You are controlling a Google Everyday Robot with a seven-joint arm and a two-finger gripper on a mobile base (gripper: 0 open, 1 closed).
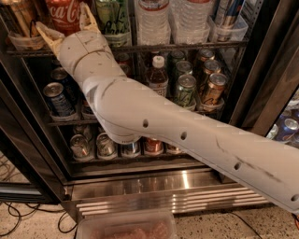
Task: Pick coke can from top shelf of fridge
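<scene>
The red coke can [63, 13] stands at the left of the top shelf [187, 46] of the fridge [154, 183], its top cut off by the frame edge. My gripper [62, 18] is at the can, with one tan finger [46, 33] on its left and the other [88, 17] on its right. The fingers are spread open around the can's lower part. The white arm runs down to the lower right and hides part of the middle shelves.
A green-and-white can [110, 16] and water bottles [152, 21] stand right of the coke can. Blue cans [56, 98] and other drinks fill the lower racks. A clear plastic tub [126, 228] lies on the floor, with cables [14, 215] at left.
</scene>
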